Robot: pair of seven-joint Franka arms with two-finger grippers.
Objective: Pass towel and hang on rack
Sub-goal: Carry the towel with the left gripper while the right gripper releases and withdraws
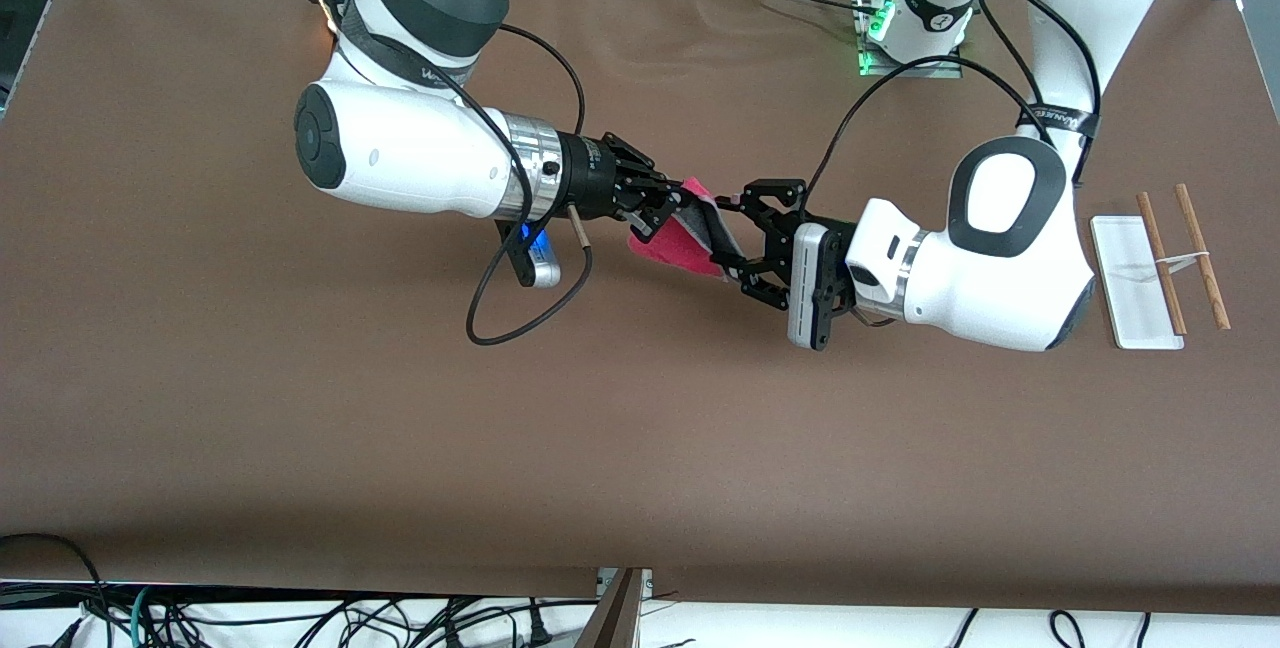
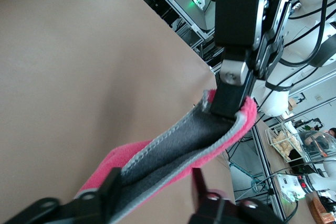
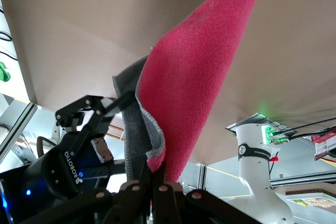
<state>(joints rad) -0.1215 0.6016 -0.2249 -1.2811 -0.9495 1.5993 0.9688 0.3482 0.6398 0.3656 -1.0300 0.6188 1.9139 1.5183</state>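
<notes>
The pink-red towel [image 1: 680, 246] with a grey hem hangs in the air over the middle of the table. My right gripper [image 1: 660, 213] is shut on one end of it; in the right wrist view the jaws [image 3: 160, 174] pinch the towel [image 3: 194, 77]. My left gripper [image 1: 738, 238] is open, with its fingers on either side of the towel's other end and gaps showing. In the left wrist view the towel [image 2: 173, 145] runs from between my left gripper's fingers [image 2: 155, 187] up to the right gripper [image 2: 227, 95]. The rack [image 1: 1128, 278] stands at the left arm's end of the table.
The rack's two wooden rods [image 1: 1160, 263] lie over its white base, with nothing on them. A black cable [image 1: 520, 323] loops down from the right arm onto the brown table [image 1: 400, 448]. The left gripper also shows in the right wrist view [image 3: 105, 106].
</notes>
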